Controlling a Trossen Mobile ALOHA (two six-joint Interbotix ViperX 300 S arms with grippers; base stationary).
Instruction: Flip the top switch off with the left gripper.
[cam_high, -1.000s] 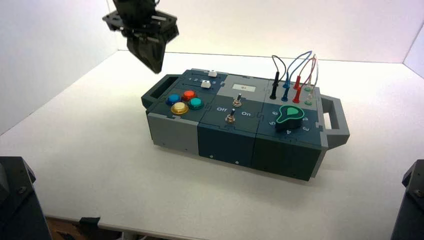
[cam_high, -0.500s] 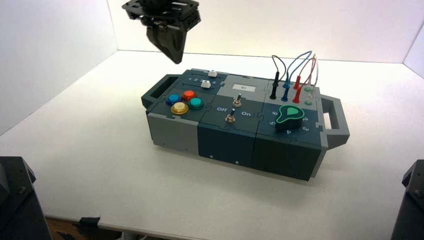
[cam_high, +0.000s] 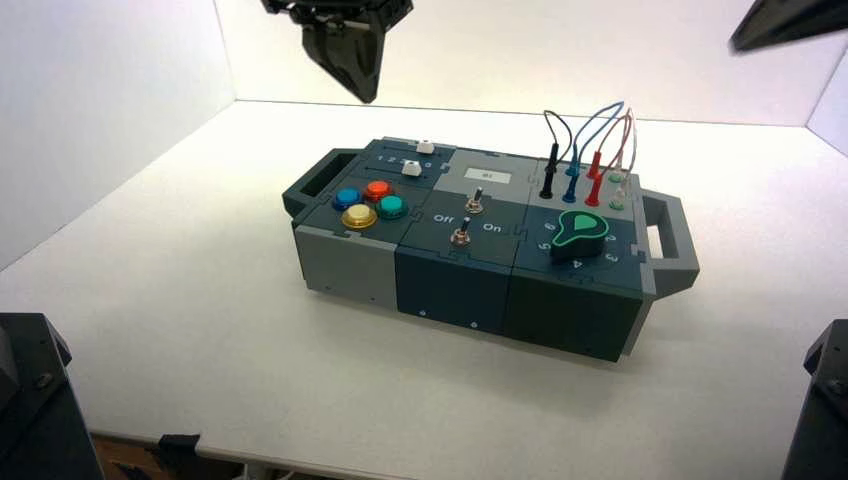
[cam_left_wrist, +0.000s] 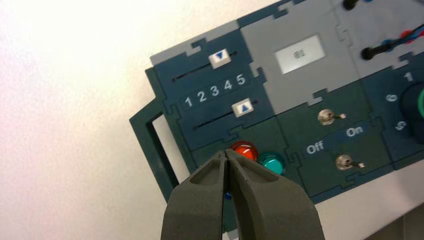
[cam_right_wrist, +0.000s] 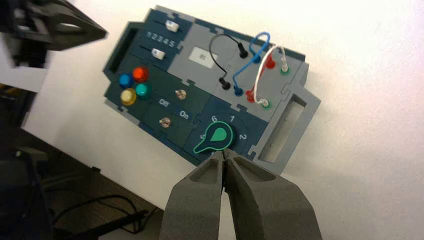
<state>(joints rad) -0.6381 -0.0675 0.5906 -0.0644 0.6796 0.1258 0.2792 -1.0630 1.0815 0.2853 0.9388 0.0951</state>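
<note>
**Left gripper high above the box, fingers together**

A white table (cam_high: 200, 300) with white walls behind it carries the box (cam_high: 480, 260), which stands slightly turned.

The left gripper (cam_high: 362, 92) hangs in the air above and behind the box's left end, well clear of every part. In the left wrist view its two dark fingers (cam_left_wrist: 200, 200) meet at the tips, pressed together and holding nothing; their point (cam_left_wrist: 226, 154) overlaps the cluster of round buttons.

Closest under those tips in that view are the red button (cam_left_wrist: 243, 149) and the teal button (cam_left_wrist: 271, 163). Beyond them lie two sliders with white caps (cam_left_wrist: 220, 57) on either side of the numbers 1 to 5.

The top switch (cam_left_wrist: 327, 116) sits farther along, next to the grey panel with the white label (cam_left_wrist: 299, 54), well apart from the fingers. Its silver lever leans toward the "On" print (cam_left_wrist: 354, 132). The bottom switch (cam_left_wrist: 344, 162) leans the same way, with "Off" (cam_left_wrist: 315, 148) on the other side.

At the box's right end are the green knob (cam_high: 580, 230) and the coloured wires (cam_high: 590, 150) plugged into sockets.

The right gripper (cam_right_wrist: 223, 155) is raised high at the right, fingertips touching and empty, looking down over the knob.
</note>
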